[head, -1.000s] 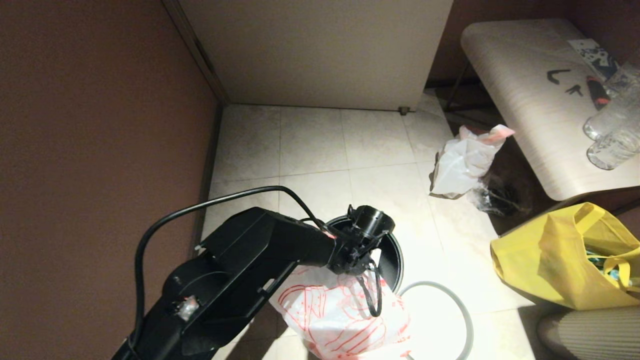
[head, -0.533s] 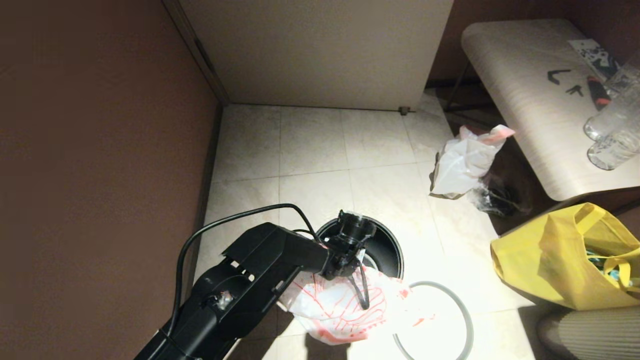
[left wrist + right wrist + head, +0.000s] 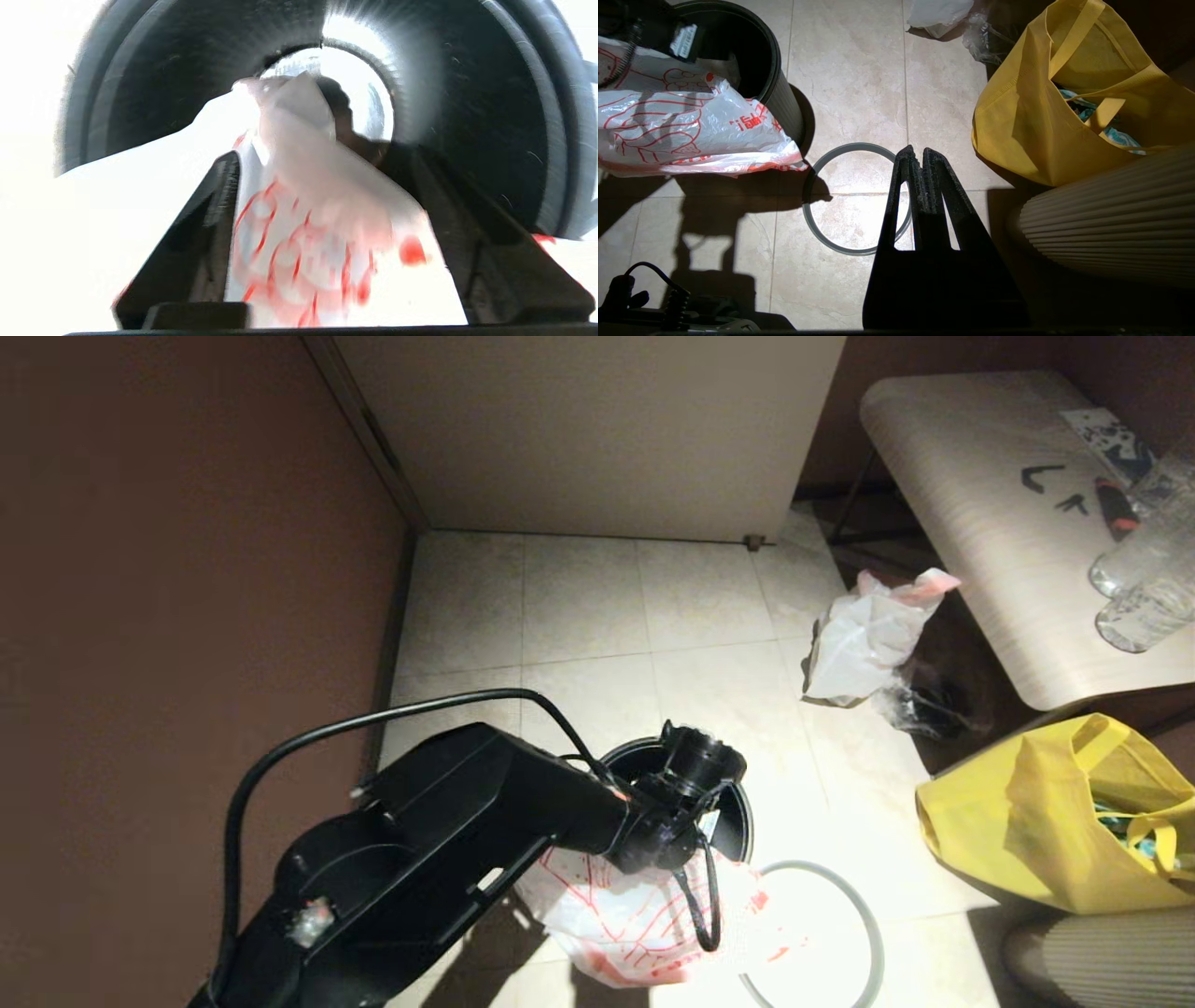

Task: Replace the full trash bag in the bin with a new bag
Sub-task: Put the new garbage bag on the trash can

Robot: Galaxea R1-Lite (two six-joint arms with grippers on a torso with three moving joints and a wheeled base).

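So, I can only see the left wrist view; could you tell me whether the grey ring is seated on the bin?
Observer: No, the grey ring lies flat on the floor beside the bin.
Operator: Thank you. Where is the right gripper?
Observer: The right gripper hovers shut above that ring's edge.
Operator: And how does the new bag at my left gripper sit outside the bin?
Observer: The new bag drapes over the bin's rim, and most of it hangs down the outer side.
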